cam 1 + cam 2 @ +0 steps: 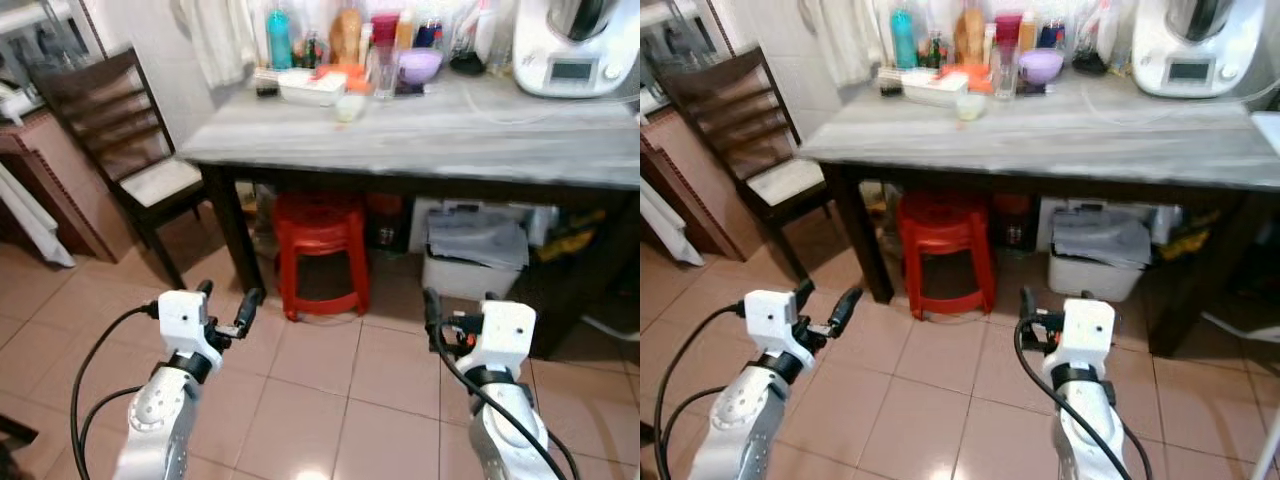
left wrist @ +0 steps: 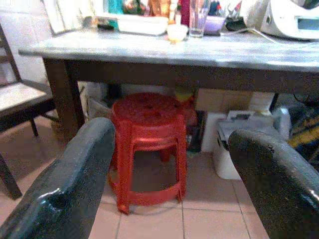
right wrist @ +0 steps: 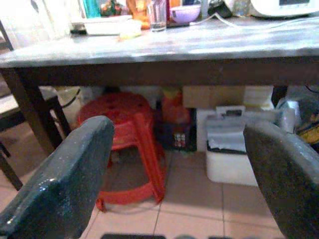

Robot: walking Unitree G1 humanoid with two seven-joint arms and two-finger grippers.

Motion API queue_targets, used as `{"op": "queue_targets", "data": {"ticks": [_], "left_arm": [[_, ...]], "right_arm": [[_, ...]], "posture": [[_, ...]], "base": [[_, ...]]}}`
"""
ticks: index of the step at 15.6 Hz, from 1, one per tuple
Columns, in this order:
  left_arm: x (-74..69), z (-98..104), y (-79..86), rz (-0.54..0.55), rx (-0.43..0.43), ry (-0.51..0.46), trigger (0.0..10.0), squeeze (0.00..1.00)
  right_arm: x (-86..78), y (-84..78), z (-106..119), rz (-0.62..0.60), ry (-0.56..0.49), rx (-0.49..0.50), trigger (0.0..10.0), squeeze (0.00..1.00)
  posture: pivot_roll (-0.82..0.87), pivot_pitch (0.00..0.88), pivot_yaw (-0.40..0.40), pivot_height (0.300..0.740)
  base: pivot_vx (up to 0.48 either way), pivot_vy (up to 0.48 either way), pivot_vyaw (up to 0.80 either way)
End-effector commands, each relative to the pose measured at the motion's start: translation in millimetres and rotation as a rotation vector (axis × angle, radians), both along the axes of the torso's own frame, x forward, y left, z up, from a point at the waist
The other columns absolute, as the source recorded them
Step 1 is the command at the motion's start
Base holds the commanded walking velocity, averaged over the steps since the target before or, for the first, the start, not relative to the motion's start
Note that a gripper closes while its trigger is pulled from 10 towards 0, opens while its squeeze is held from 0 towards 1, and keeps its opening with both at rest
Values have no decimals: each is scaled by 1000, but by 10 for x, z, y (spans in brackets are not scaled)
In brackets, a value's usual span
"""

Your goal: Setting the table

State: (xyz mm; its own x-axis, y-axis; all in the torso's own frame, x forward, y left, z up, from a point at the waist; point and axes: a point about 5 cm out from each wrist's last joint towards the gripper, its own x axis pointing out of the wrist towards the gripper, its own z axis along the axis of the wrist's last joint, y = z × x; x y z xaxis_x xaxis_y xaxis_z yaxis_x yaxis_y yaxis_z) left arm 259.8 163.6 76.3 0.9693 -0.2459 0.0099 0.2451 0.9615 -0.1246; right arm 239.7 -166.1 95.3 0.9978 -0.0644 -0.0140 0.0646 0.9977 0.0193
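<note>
My left gripper (image 2: 169, 189) and right gripper (image 3: 174, 184) have shiny black fingers with a slightly grainy skin. The table (image 1: 420, 135) top looks like grey streaked wood on dark legs. The stool (image 1: 322, 250) is glossy red plastic, the floor (image 1: 320, 390) smooth shiny tile, the chair (image 1: 120, 130) dark wood

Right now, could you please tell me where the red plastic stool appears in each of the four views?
Left eye view: the red plastic stool stands under the table, centre of the picture, above and between the two arms.
Right eye view: stool under the table, slightly left of centre.
Left wrist view: stool seen between the two black fingers.
Right wrist view: stool beside the nearer finger.
Shared landmark: the grey table directly above it.
</note>
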Motion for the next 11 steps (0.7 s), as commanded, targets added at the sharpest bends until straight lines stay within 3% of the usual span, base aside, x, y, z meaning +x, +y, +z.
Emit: {"op": "queue_targets", "data": {"ticks": [1, 11], "left_arm": [[0, 13, -29, -2, -10, -1, 10000, 0], [16, 75, -30, -9, -21, -9, 10000, 0]], "right_arm": [[-6, -44, 40, -13, -15, -3, 10000, 0], [-21, -43, 173, -23, -62, -27, 10000, 0]], "posture": [[-64, 2, 90, 740], [-69, 15, 97, 740]], "base": [[0, -326, 0], [0, -328, 0]]}}
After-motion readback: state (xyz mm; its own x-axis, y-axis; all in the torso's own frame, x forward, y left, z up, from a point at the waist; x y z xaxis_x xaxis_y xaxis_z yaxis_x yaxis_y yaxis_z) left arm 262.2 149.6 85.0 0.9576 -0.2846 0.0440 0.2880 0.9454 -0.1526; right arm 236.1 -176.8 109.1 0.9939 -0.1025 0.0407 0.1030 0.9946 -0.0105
